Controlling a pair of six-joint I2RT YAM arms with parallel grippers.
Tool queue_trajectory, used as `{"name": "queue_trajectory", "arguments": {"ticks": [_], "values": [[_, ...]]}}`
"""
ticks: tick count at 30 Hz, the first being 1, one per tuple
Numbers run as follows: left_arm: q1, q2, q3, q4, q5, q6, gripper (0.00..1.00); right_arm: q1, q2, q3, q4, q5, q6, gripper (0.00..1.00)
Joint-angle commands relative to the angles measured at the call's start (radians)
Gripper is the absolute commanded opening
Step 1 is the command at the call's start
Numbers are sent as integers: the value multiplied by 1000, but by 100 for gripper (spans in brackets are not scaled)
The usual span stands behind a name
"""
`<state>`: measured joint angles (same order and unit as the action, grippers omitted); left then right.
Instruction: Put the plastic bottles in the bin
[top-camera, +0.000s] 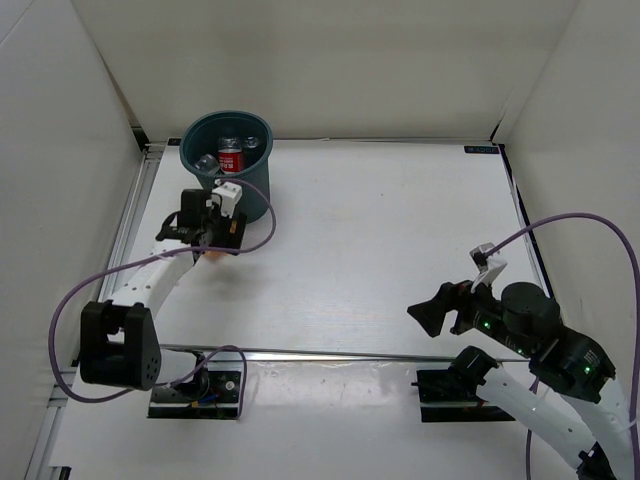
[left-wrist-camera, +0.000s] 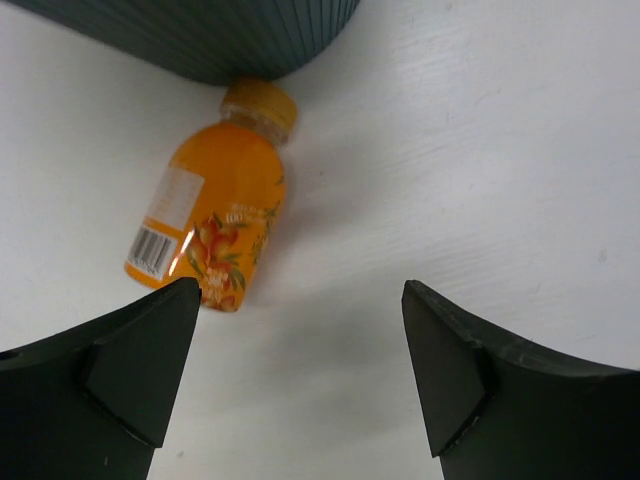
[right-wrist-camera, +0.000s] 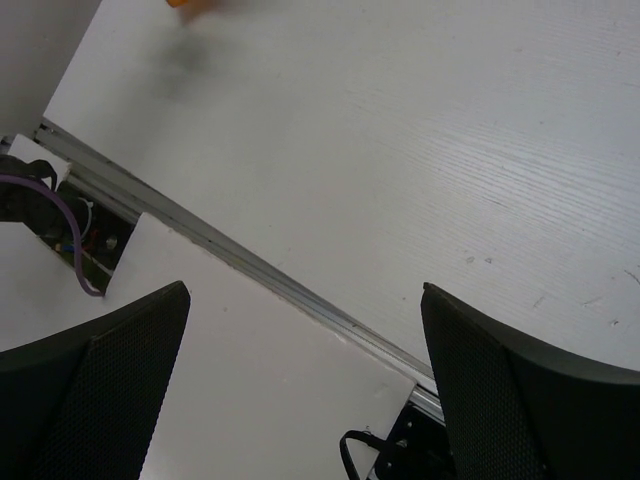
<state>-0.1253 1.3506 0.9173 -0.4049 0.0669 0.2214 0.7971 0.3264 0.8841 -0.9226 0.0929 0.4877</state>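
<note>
Red-labelled bottle (top-camera: 231, 158) inside bin (top-camera: 258, 180), overhead only

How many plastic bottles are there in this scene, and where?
3 for sure: an orange bottle lying on the table beside the bin, and a red-labelled bottle and a clear bottle inside it. Others may be hidden in there.

White tabletop (top-camera: 400, 230), faint wood grain showing. Teal bin (top-camera: 250, 195) standing upright, far-left corner. Orange bottle (left-wrist-camera: 215, 215) down on its side just beside bin base, cap pointing at bin wall, contact too close to call. Label and barcode facing up. Metal rail (top-camera: 330, 352) crossing near edge. Two black base plates (top-camera: 195, 393) sitting on the near side of it.
</note>
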Motion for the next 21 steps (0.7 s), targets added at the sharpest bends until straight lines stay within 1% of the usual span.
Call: {"name": "queue_trajectory", "arguments": {"ticks": [1,5,7,10,12,18,21], "values": [[1,-91,-78,159,-30,53,93,4,-24,-5,42,-34,-40,100],[61,-81,-119,227,-21,44,93,4,-24,-23,62,-47,-50,100],[81,-71,-133,254,-21,16,93,4,-24,-24,71,-74,-51,100],[105,-45,-182,334,-21,7,91,4,-24,-33,80,-84,-60,100],[105,-36,-193,395,-9,7,91,4,-24,-33,80,-93,-69,100],[105,42,-195,426,14,62,91,4,-43,-43,99,-102,-69,100],[105,51,-186,449,14,88,91,4,-52,-54,108,-111,-80,100]]}}
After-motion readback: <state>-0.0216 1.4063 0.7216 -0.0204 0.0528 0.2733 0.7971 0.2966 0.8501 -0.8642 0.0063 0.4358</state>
